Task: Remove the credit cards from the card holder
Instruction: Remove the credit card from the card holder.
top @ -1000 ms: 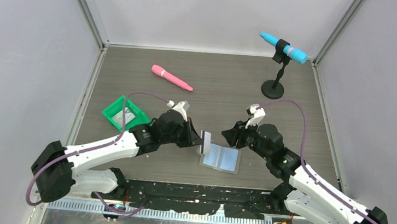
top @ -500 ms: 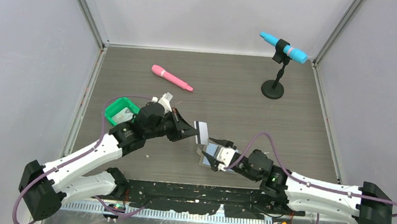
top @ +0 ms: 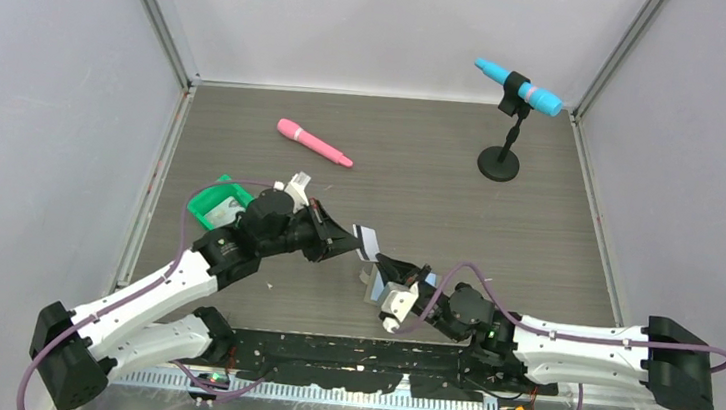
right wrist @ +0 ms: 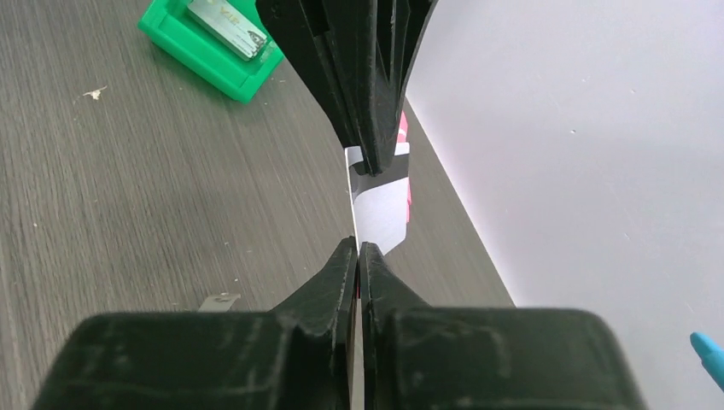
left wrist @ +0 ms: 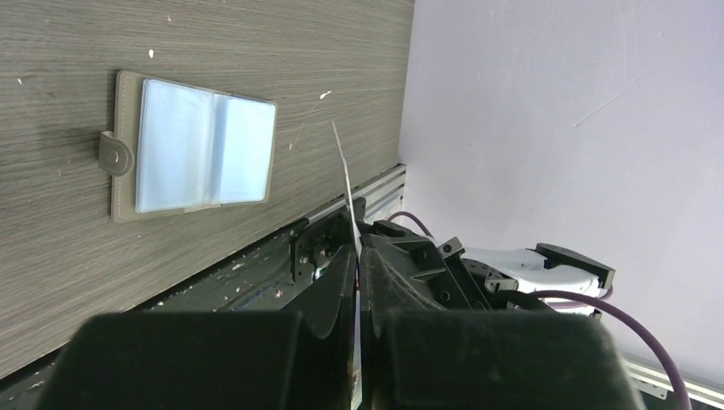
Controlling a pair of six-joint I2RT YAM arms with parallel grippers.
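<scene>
Holding one credit card (right wrist: 381, 213) in left pincer (left wrist: 356, 253) | right pincer (right wrist: 359, 248) narrow beside it | one card holder (left wrist: 196, 145) open

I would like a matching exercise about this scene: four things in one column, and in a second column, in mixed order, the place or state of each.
Things:
1. holder
2. tray
3. pink marker
4. blue marker

Places or states:
A. clipped on a black stand
B. has one card inside
C. lies open on the table
D. lies flat at the far side

Pairs: 1-C; 2-B; 3-D; 4-A
</scene>
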